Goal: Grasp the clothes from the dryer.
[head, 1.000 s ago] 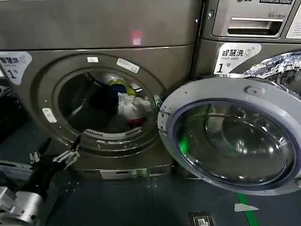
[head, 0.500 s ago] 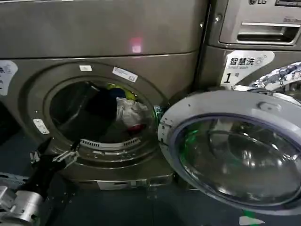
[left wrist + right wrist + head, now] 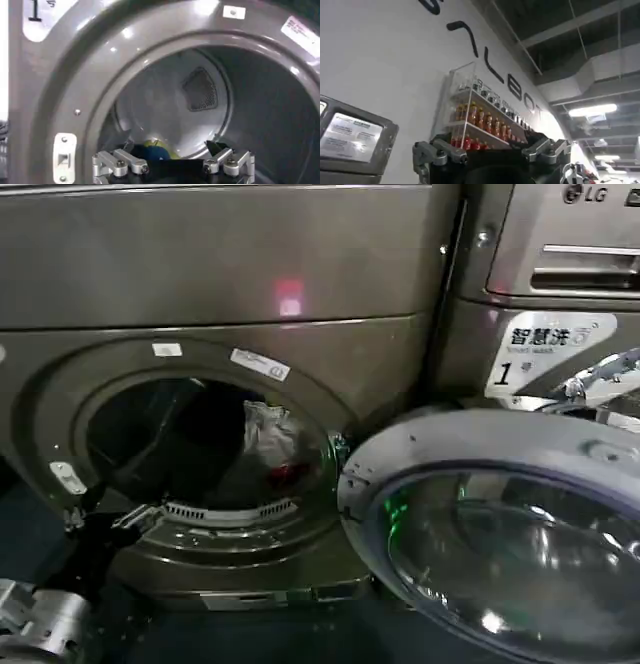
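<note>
At dryer (image 3: 300, 274) rim, left pincer (image 3: 112, 519) prob. nearer

Bronze-grey dryer (image 3: 250, 274), door (image 3: 500, 534) swung open, clothes (image 3: 268, 446) heaped inside.

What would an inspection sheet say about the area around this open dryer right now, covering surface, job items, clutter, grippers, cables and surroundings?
Surface: dark floor in front of the machines; nothing seen lying on it.
Job's things: dryer with its door swung open to the right; clothes, white with some red, inside the drum; a yellow-green item low in the drum.
Clutter: nothing seen.
Grippers: left gripper open at the lower left rim of the porthole, not holding anything; right gripper open, pointing up toward a wall and ceiling.
Cables: nothing seen.
Surroundings: neighbouring LG machine on the right; display shelf of bottles on a wall.
</note>
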Controlling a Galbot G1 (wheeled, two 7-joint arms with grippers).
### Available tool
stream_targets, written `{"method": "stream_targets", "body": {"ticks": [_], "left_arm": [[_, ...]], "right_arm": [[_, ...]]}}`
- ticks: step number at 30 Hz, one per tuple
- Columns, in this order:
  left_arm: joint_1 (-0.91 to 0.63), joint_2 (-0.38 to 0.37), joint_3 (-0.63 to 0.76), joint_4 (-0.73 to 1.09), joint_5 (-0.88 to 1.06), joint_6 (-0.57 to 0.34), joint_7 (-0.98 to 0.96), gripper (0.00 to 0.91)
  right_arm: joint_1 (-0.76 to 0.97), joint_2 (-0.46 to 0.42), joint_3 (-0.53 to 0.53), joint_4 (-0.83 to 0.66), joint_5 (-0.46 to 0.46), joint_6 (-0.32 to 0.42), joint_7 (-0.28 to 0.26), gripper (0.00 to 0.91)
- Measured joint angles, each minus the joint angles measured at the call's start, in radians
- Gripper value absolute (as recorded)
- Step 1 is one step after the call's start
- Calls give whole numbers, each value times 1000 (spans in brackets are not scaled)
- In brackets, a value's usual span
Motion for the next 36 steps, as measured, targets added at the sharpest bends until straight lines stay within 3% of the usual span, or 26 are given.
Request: {"method": "stream_targets", "body": {"ticks": [15,36], "left_arm": [[-141,51,65,129,-5,-33,0,907],[-629,58,323,749,97,-216,-72,907]], "right_arm": [[-37,24,33,58,-1,-33,37,907],[-51,31,64,99,0,-54,39,907]]}}
